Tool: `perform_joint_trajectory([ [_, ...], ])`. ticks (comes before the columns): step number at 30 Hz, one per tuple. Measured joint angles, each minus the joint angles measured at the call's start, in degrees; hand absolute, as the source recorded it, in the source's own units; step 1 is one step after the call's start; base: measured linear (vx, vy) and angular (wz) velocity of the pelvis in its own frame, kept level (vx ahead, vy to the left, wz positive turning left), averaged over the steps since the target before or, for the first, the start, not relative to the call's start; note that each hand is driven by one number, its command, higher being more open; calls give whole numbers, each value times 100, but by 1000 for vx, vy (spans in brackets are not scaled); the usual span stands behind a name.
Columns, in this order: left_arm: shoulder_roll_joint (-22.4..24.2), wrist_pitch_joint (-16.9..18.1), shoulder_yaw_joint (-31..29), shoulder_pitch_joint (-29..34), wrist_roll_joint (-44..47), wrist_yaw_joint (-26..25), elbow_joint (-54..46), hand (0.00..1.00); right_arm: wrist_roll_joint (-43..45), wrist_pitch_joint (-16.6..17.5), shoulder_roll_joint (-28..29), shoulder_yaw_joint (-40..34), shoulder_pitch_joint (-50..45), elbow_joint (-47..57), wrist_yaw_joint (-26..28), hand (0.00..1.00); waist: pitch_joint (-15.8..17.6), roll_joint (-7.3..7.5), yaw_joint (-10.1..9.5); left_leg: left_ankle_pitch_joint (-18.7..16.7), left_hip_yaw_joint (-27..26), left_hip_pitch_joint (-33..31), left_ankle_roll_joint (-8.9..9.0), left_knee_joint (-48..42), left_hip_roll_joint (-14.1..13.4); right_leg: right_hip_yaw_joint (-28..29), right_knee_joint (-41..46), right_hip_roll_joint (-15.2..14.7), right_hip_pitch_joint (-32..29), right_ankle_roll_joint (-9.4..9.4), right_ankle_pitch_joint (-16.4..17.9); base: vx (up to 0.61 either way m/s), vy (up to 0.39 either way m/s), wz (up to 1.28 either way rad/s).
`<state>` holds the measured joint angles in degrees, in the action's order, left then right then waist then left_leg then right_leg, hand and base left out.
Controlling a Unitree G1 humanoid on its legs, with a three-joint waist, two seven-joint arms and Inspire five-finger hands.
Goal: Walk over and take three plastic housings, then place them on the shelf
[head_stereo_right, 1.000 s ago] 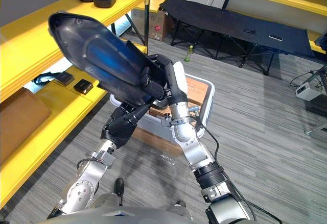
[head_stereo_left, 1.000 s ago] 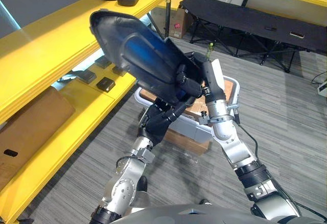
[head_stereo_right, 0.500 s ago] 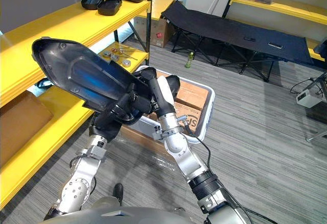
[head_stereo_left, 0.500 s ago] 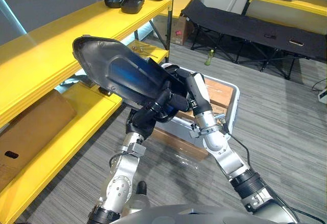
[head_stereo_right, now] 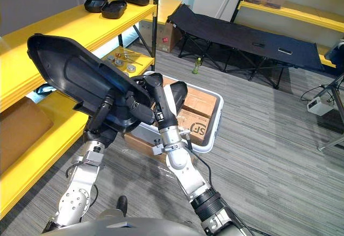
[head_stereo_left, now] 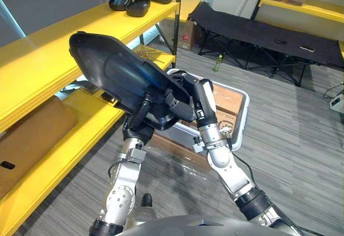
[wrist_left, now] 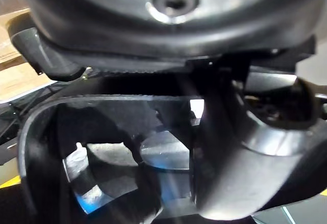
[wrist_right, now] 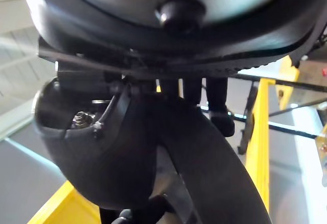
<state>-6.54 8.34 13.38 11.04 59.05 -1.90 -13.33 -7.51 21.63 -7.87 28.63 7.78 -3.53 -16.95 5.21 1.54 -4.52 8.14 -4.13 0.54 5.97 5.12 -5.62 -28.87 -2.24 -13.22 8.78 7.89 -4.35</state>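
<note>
Plastic housing [head_stereo_left: 110, 72] is clasped by curled left hand [head_stereo_left: 142, 111] and right hand [head_stereo_left: 179, 105].

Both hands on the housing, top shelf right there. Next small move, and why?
Probably swing the black housing leftward, over the top shelf board, before any lowering. The left hand and right hand both grip its near end. It hangs tilted by the board's front edge, and the three other housings sit far along the board, well away.
</note>
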Motion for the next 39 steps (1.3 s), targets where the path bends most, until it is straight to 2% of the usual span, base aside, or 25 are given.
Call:
perform_joint_trajectory([
  [4,-2,532,190,73,-139,-221,0,0,15,-20,144,73,-37,-9,-2,0,-73,18,-6,-10,31,2,8,0,4,-32,0,0,11,-11,11,0,0,3],
  [9,34,859,252,75,-651,-615,0,0,187,-128,162,162,-67,-10,-7,0,-92,36,-2,-8,40,2,9,0,4,-49,0,0,15,-12,11,0,0,0],
  [10,63,919,253,80,-817,-671,0,0,222,-128,182,175,-80,-10,-13,100,-98,42,-3,-8,41,2,9,0,4,-50,0,0,16,-12,12,0,0,0],
  [14,221,1049,144,78,-1646,-977,-2,0,223,-114,200,338,-169,-9,10,100,-158,91,0,-12,40,3,11,-1,4,-53,0,1,16,-22,18,0,0,0],
  [18,223,1047,-3,78,-2607,-1556,-41,0,229,-70,156,527,-383,-38,125,100,-174,99,2,-16,31,10,14,-2,4,-48,1,0,14,-25,21,0,0,0],
  [23,344,1028,-339,76,-4253,-2118,-358,0,926,-73,99,449,-619,-94,626,100,-182,97,6,-20,-33,20,14,-2,-4,24,5,0,-23,-10,31,0,0,-6],
  [26,331,1015,-646,76,-5401,-2434,-603,0,1114,-72,129,52,-822,104,845,100,-202,65,16,-36,-119,17,0,-3,-7,132,3,-6,-90,-4,35,-7,4,-14],
  [30,321,1018,-1466,75,-6627,-2924,-976,0,1775,-71,17,-1219,-1251,601,1262,100,-231,44,73,-77,-274,37,11,-3,-24,296,1,-12,-183,3,30,-2,3,-19],
  [33,252,1017,-1929,83,-7057,-3142,-997,0,2192,-70,-48,-2067,-1530,872,1363,100,-250,13,163,-127,-409,87,20,-3,-39,440,-6,-12,-233,4,28,12,-6,-22],
  [35,186,1017,-1915,90,-7184,-3149,-996,0,2207,-81,-40,-2364,-1631,899,1245,100,-264,6,192,-152,-525,103,32,-3,-71,559,-8,10,-302,3,27,19,-18,-31],
  [37,173,1023,-1864,129,-7253,-3051,-983,0,2236,-172,-3,-2492,-1746,899,1220,100,-274,-10,276,-174,-618,99,52,-3,-103,656,-10,35,-372,0,26,30,-29,-29],
  [39,168,1087,-1767,320,-7023,-2762,-908,0,2240,-450,48,-2539,-2007,877,1130,100,-310,-67,387,-222,-702,132,69,-3,-112,758,-20,47,-402,-17,8,49,-19,-27],
])
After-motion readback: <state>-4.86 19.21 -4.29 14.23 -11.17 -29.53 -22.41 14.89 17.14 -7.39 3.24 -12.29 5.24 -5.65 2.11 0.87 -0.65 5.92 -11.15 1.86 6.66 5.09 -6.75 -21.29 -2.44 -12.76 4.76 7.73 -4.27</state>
